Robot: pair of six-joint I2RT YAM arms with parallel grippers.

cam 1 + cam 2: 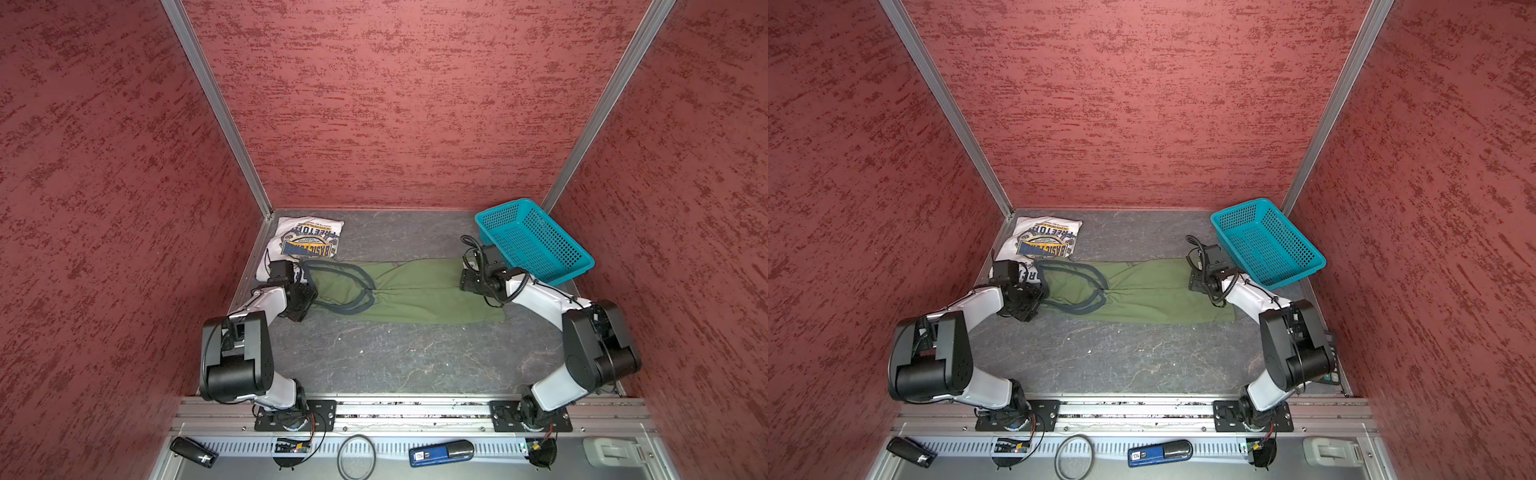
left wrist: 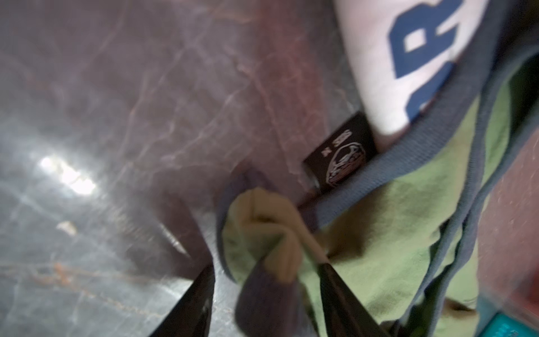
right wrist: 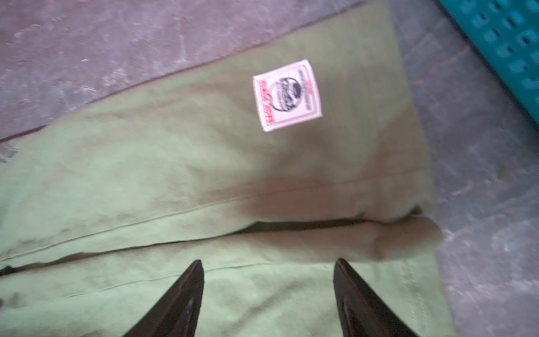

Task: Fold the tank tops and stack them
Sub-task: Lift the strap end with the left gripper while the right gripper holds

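Across the far half of the table (image 1: pixel 395 357), the olive green tank top (image 1: pixel 415 291) lies flat as a long strip, doubled lengthwise. Its dark-trimmed straps point toward the left edge and its hem toward the right edge. The white tank top (image 1: pixel 307 241) sits folded in the far left corner, touching the olive straps. The teal mesh basket (image 1: pixel 536 245) stands in the far right corner.

The left gripper (image 2: pixel 267 271) is down at the strap end, with a bunch of olive cloth and trim between its fingers, which stand partly apart. The blurred wrist view does not show whether that bunch is truly pinched. The right gripper (image 3: pixel 268 262) hovers over the hem end, fingers spread wide, holding nothing.

The step in hand looks like a crosswise fold. To do it well, the left fingers should catch every layer of the straps. The ends should then meet edge to edge without dragging the white top.
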